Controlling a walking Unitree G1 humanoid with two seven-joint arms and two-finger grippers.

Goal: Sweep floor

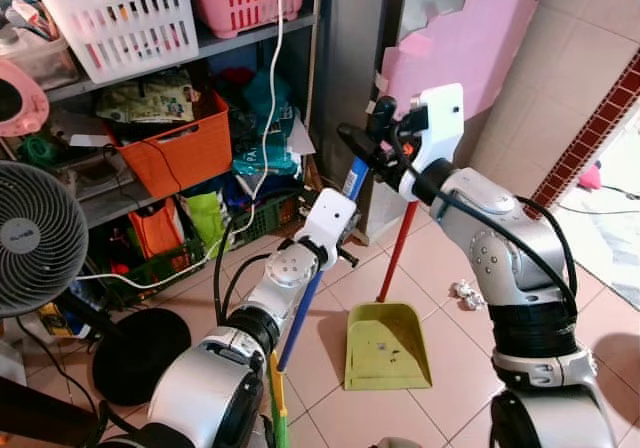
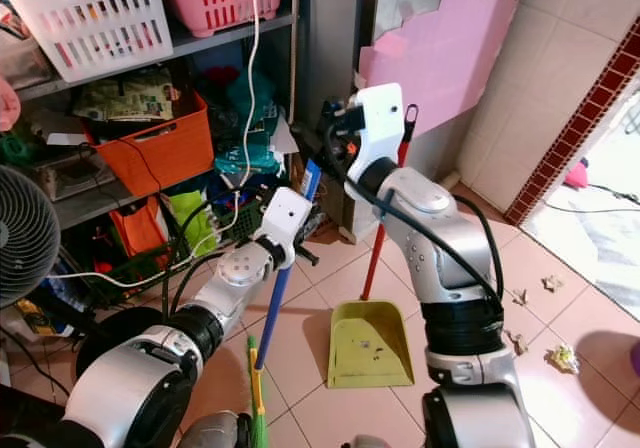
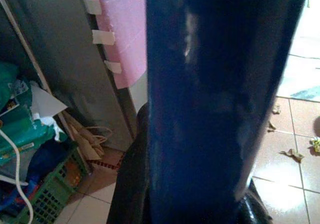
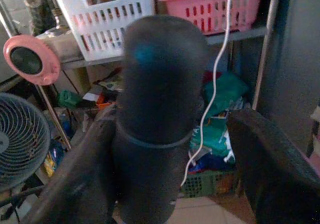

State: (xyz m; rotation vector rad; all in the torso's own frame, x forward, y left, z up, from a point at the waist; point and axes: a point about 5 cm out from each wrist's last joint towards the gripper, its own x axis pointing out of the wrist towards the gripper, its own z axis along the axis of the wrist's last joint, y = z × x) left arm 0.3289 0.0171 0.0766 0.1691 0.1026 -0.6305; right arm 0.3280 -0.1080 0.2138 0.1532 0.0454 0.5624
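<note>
The broom [image 2: 285, 283] stands nearly upright before the robot, its blue handle running from bristles at 6 o'clock on the floor up toward 12, between the two arms. It looks light and stiff, a long smooth pole that could twist or slip in a two-finger grip; I judge it handles best held at two places well apart, one around mid-handle and one near the top, as it is now.

At 9 o'clock from the handle, a fan [image 1: 35, 238] and cluttered shelves [image 1: 150, 78] stand close, so a wide swing may catch them.

The left gripper [image 1: 340, 253] is clenched on the broom at mid-handle; its wrist view shows the blue pole pressed right against the fingers.

The right gripper [image 1: 365, 143] sits at the pole's upper end, at 12 o'clock from the left one. Its wrist view shows the dark rounded handle tip [image 4: 162, 84] touching one finger, while the other finger [image 4: 270, 159] stands apart, so the grasp looks loose.

A yellow dustpan [image 1: 385, 343] with a red stick rests on the tiles at 3 o'clock from the broom. Paper scraps [image 2: 562, 356] lie further toward 3 o'clock.
</note>
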